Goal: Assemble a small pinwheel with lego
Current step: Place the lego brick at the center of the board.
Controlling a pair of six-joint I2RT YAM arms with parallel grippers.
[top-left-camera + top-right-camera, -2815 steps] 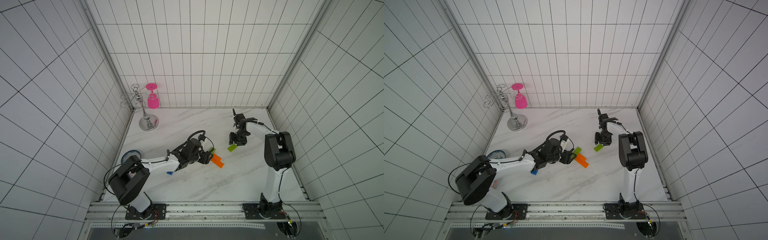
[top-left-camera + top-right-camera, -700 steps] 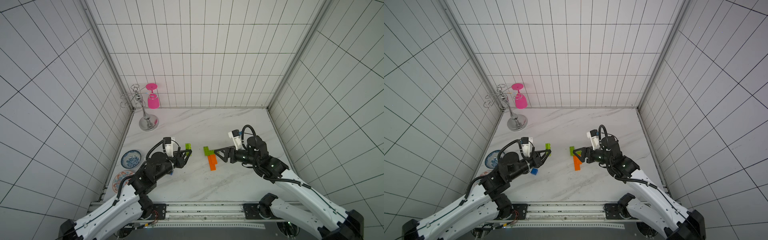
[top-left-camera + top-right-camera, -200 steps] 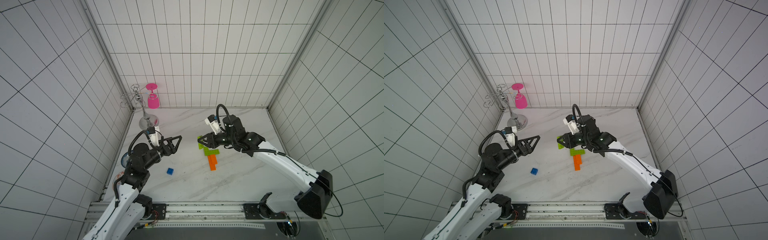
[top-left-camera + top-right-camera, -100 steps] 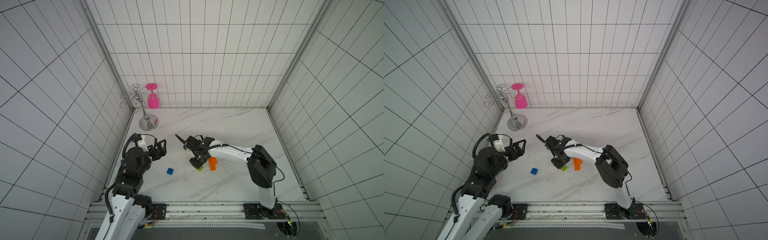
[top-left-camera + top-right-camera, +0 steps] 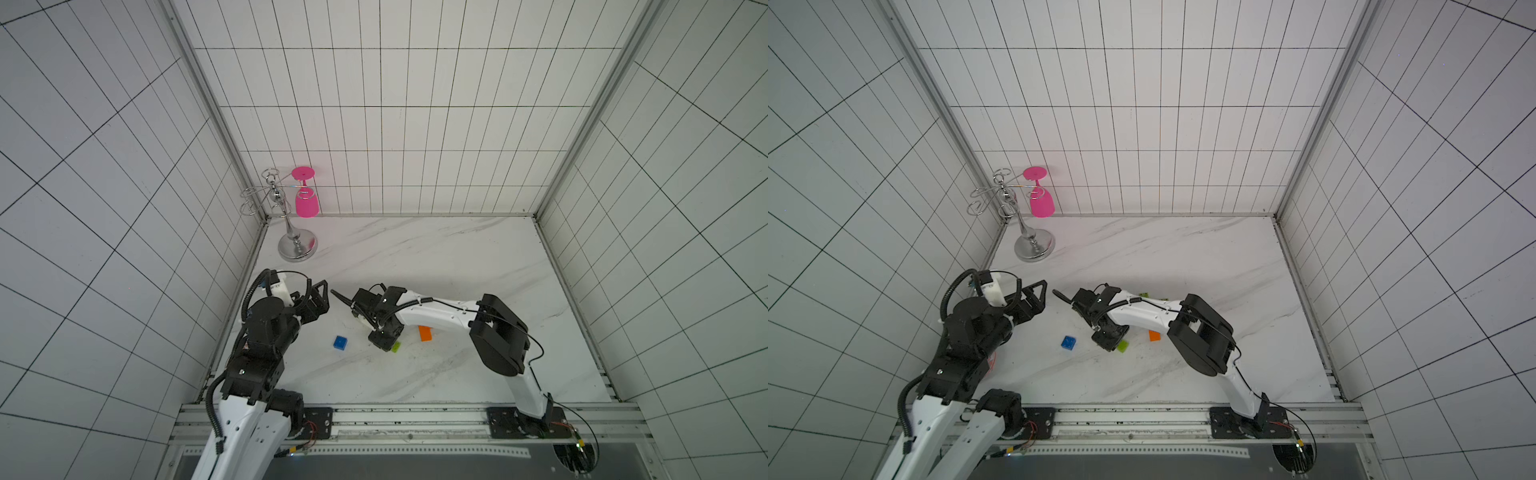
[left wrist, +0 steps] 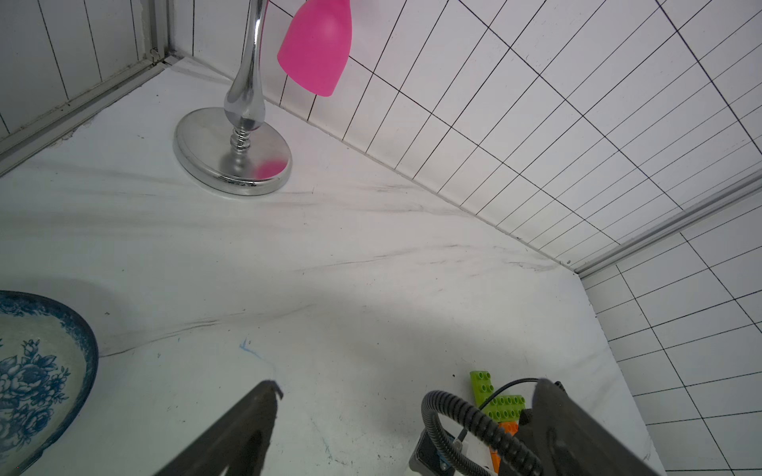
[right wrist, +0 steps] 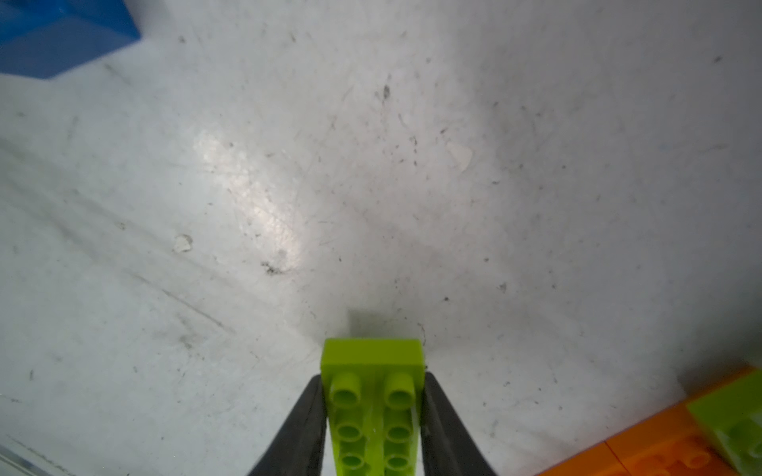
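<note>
Apparently right end effector (image 7: 372, 377) pinched the lime-green brick (image 7: 371, 354) at table (image 7: 371, 165) level for joining; left end effector (image 6: 408, 387) hung spread, clear.

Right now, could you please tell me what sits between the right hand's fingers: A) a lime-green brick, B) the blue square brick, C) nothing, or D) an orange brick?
A: the right wrist view shows a lime-green brick between the fingers of the right hand; the blue brick lies apart.
</note>
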